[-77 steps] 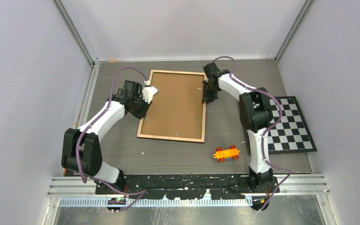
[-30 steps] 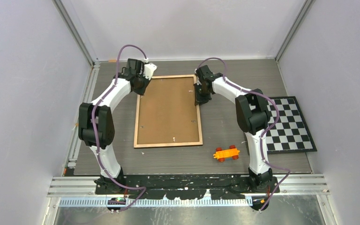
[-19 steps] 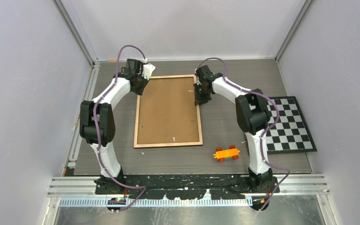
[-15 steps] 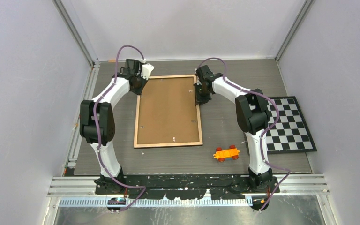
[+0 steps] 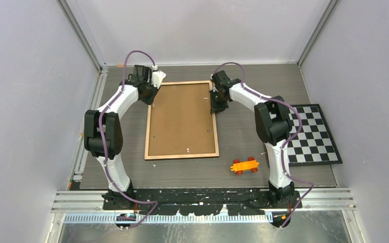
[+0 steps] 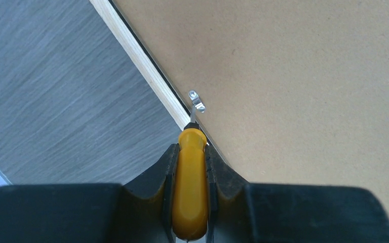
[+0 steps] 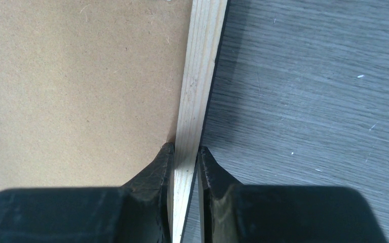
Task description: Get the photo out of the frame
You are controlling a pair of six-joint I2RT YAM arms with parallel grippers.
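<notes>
Left jaws pinch a yellow-handled tool [image 6: 191, 187], right jaws pinch the frame [image 7: 195, 76] by its rim

Pale lilac walls [image 5: 202, 30], grey wood-grain table [image 5: 182, 172], metal rails [image 5: 81, 35]

- The left arm [image 5: 103, 139] rises from its base, bends at the elbow, and its forearm reaches forward and inward.
- The left hand [image 6: 191, 152] points down, its fingers [image 6: 154, 174] clamped on a yellow-handled screwdriver [image 6: 191, 202].
- The right arm [image 5: 271, 124] mirrors it, arching forward with the forearm angled inward.
- The right hand [image 7: 185, 152] points down, its fingers [image 7: 149, 174] pinching the wooden rim of the frame [image 7: 198, 76].
</notes>
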